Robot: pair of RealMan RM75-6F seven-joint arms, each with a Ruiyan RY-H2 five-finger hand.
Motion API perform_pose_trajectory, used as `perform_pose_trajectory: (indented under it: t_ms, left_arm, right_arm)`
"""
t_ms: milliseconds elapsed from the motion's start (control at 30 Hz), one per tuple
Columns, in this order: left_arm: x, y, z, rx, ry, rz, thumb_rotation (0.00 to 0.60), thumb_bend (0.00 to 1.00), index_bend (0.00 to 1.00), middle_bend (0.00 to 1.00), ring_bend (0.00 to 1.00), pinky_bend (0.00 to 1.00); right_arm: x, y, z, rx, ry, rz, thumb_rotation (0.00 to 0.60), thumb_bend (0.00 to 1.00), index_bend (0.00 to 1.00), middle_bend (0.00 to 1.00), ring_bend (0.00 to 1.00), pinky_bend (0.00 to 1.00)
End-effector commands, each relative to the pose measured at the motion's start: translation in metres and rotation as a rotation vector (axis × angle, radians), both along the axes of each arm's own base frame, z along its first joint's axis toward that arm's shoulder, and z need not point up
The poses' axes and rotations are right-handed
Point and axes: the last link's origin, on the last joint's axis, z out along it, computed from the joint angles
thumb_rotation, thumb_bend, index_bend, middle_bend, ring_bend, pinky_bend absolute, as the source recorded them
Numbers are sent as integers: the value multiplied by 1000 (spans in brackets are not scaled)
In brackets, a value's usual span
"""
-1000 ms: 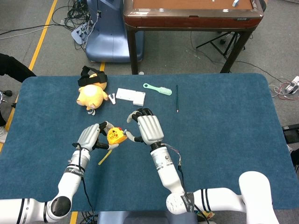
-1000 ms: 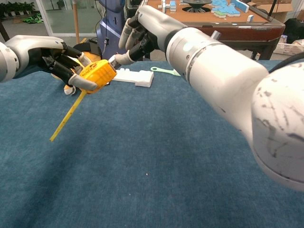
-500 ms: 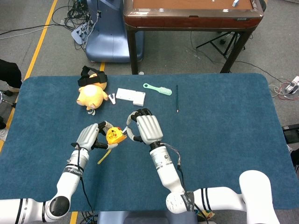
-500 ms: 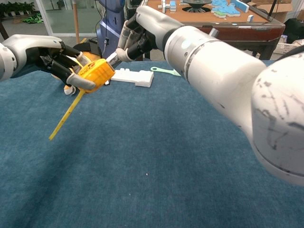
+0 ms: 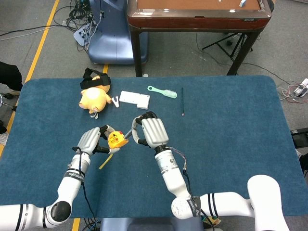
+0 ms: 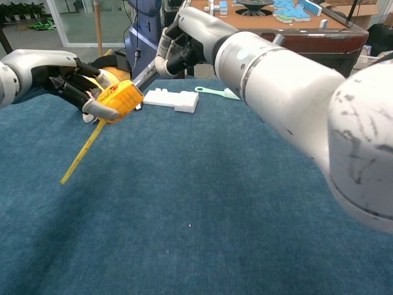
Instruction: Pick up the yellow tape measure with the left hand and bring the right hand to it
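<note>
Yellow tape measure (image 5: 117, 140) is off the blue table (image 5: 231, 144), held in the air by the left hand (image 5: 90, 140), roughly 9 o'clock from the table centre in the head view. Fingers wrap the case from its left side and underneath; in the chest view one fingertip (image 6: 101, 111) hooks under the lower edge of the yellow tape measure (image 6: 120, 100), so the case sits cradled, not just pinched. My read: that grip keeps the right face of the case exposed for the other hand.

A length of yellow blade (image 6: 81, 153) hangs out, down toward 7 o'clock, loose end clear of the cloth as far as I can tell.

Right hand (image 5: 150, 132) sits just beside the case at its 3 o'clock, fingers curled inward. In the chest view a thin grey strip (image 6: 145, 76) runs from the case up into those curled fingers; looks like it's pinched there, but what it is or whether it's truly gripped I can't tell. Right hand (image 6: 178, 43) is above and at 1 o'clock of the case in that view, not touching the case body itself.

Judgement: pickup done, the right hand's approach essentially complete.

Farther back, untouched: white block (image 5: 134, 99) at 12 o'clock from the hands, yellow plush toy (image 5: 94, 97) at 11, green comb (image 5: 162, 91) and a thin dark pen (image 5: 182, 101) toward 1.
</note>
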Motion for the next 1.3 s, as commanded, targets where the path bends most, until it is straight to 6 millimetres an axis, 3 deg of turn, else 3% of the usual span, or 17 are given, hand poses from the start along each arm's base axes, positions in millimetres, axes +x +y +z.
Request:
perform_pose_trajectory:
  t_ms: [33,433,867,1067,1300]
  left_arm:
    - [-6,1,0,-3,9,3,600,132,476,512,402,274]
    - [-41,-4,-4,-51,33,5,600,132,485,512,401,275]
    - [-85,-17,-8,-99,89,60,600,132,499,512,401,275]
    - [-91,-21,-11,-110,102,68,600,132,499,512,401,275]
    - [-90,-23,-15,-124,103,64,600,132,499,512,400,275]
  right_arm:
    - [-3,-1,5,7,-13,-8,600,736,595,455,273,145]
    - [-33,-10,52,-17,-47,-38,600,737,596,458,274,145]
    - [-87,-9,117,-57,-72,-121,600,738,596,458,274,145]
    - [-106,-5,133,-60,-72,-151,600,738,596,459,274,145]
    - [-113,-2,137,-50,-80,-157,600,737,596,459,274,145]
